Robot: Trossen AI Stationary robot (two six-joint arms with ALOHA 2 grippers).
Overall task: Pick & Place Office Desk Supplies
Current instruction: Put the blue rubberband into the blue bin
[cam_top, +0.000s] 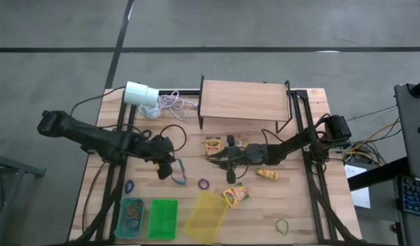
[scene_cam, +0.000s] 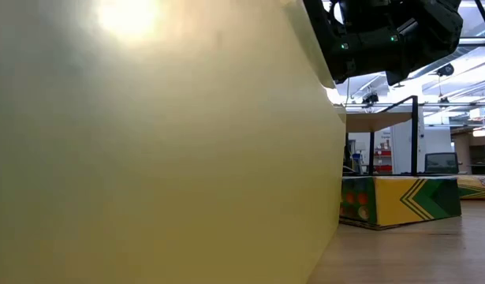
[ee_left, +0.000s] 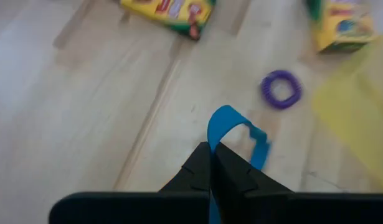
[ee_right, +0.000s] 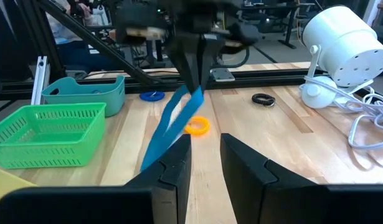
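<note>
Yellow bin [scene_cam: 147, 142]: translucent wall filling most of the low view; contents cannot be told.
Green basket [ee_right: 45, 134]: mesh-walled, beside the yellow bin; nothing visible inside from the right wrist view.
Teal bin [cam_top: 130, 216]: next to the green basket; holds a heap of small coloured loops.
Left fingers [ee_left: 211, 152]: pressed together, pinching one end of the blue band.
Blue band [ee_left: 231, 134]: flat ribbon-like loop, pinched at its near end, the rest curving ahead of the left fingers toward the tabletop.
Purple loop [ee_left: 281, 88]: ridged ring flat on the tabletop [ee_left: 85, 93], ahead of the left fingers and apart from the band.
Crayon boxes [ee_left: 169, 11]: yellow and green, lying farther ahead of the left fingers.
Right fingers [ee_right: 205, 158]: parted, gripping nothing, pointing at the hanging blue band.
Orange loop [ee_right: 197, 126]: on the tabletop just beyond the right fingers, behind the band.
Black loop [ee_right: 263, 99]: farther off, near the white lamp [ee_right: 340, 46].
</note>
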